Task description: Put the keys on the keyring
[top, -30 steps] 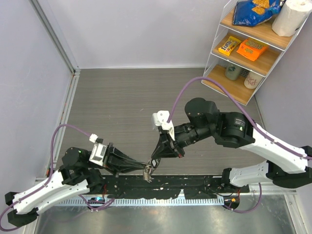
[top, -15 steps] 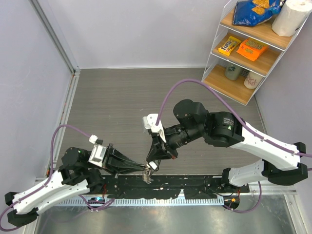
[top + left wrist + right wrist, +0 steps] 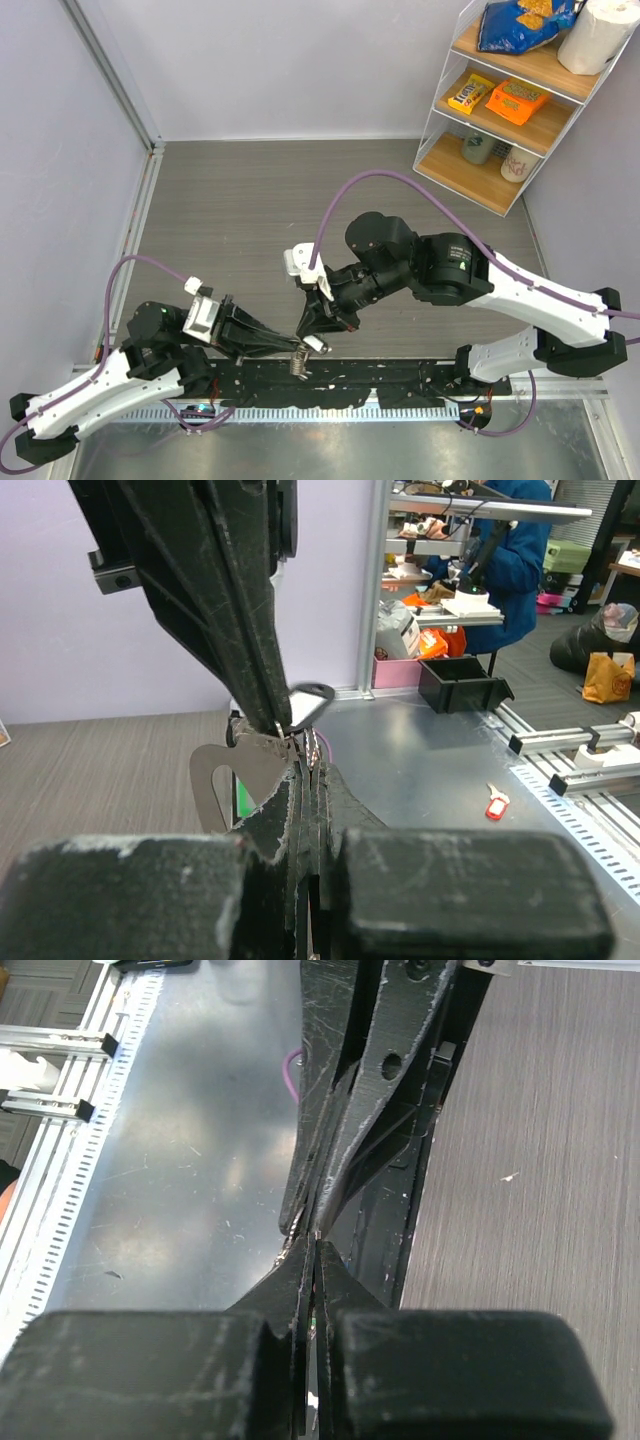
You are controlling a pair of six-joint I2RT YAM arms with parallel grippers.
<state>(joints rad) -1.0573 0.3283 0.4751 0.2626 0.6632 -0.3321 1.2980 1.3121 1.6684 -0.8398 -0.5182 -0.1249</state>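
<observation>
Keyring (image 3: 212, 780) pale grey, flat, oval, pinched by left gripper (image 3: 298, 765); right gripper (image 3: 314, 1250) clamped tight, contents unclear.

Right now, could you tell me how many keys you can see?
2. A silver key with a green head sits at the tips of the left end effector; a red-headed key lies on the metal tabletop. Others may be hidden.

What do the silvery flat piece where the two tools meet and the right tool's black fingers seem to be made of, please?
The silvery flat piece looks like thin metal, perhaps a key: dull even grey sheen, crisp thin edge. The fingers of the right tool look like hard matte black plastic, judging by the fine pale scratches; I cannot rule out coated metal.
</observation>
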